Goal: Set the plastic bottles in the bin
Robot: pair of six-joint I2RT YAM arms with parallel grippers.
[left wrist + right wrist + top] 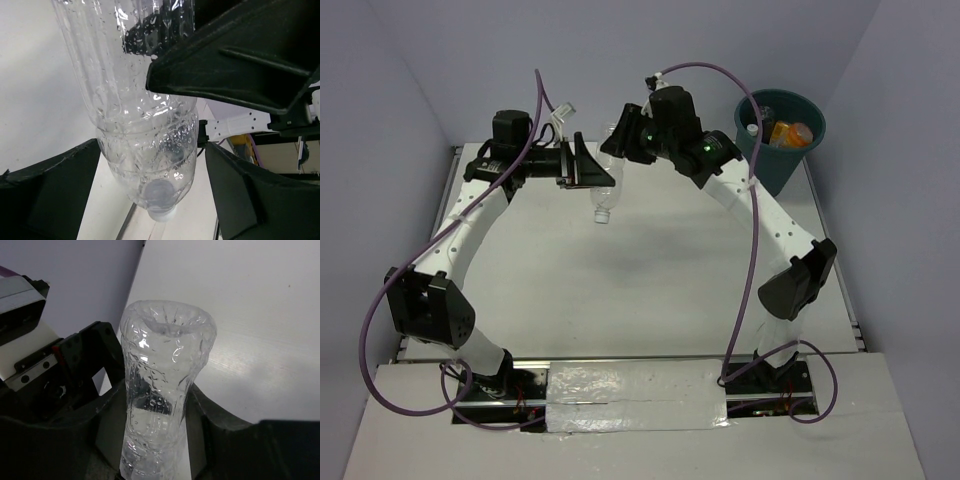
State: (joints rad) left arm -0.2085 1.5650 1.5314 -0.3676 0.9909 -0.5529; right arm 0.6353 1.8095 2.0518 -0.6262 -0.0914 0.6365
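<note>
I am holding the clear bottle (605, 190) in my right pincer (155, 440), the fingers pressed on its body and the cap pointing down. My left pincer (150, 200) is standing open around it, not squeezing. The bin (802, 168) is standing far off, at my right, with an orange bottle (790, 133) inside.

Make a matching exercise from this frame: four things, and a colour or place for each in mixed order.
Things:
1. clear bottle
2. orange bottle
3. bin
4. cable

Colour or place:
A. purple
B. teal
C. inside the bin
D. between the fingers of the right gripper

Pairs: 1-D, 2-C, 3-B, 4-A
</note>
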